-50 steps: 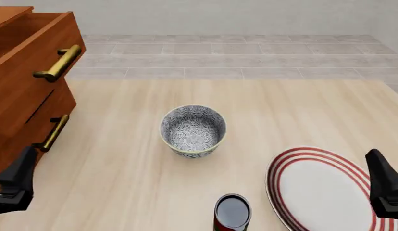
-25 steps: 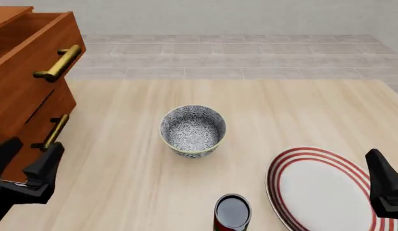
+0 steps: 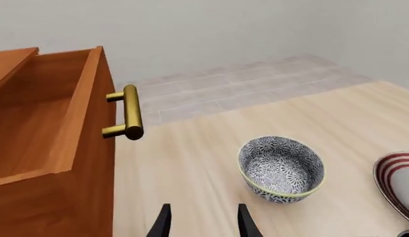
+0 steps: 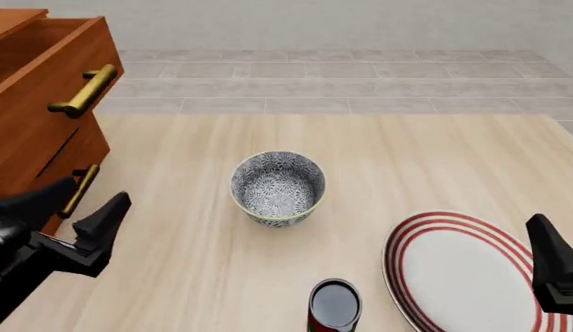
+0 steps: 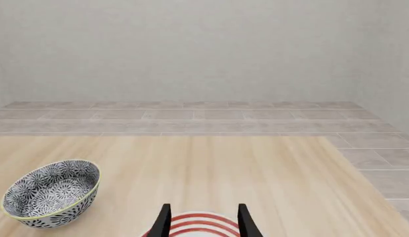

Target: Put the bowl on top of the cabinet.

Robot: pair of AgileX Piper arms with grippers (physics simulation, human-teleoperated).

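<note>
The bowl [image 4: 278, 188] stands upright on the wooden table [image 4: 425, 166], about in the middle of it, and nothing touches it. Its inside shows the dark flower pattern, and it holds nothing.

The cabinet [image 4: 37, 104] stands at the far left of the table. Its upper drawer [image 3: 40, 123] is pulled out and open at the top, with a brass handle [image 4: 84, 90] on its front; a second brass handle [image 4: 77, 191] sits on the drawer below.

The left gripper [image 4: 70, 218] hangs at the near left, just in front of the lower part of the cabinet and well to the left of the bowl. Its two fingers stand apart, open, with nothing between them. In the left wrist view the fingertips [image 3: 161, 224] point toward the table between the cabinet and the bowl.

The right gripper [image 5: 203, 222] hangs at the near right, over the right edge of a white plate with red rings [image 4: 466, 270]. Its fingers are also apart and hold nothing.

A dark red can [image 4: 335, 306] stands near the front edge, just left of the plate and nearer than the bowl.
</note>
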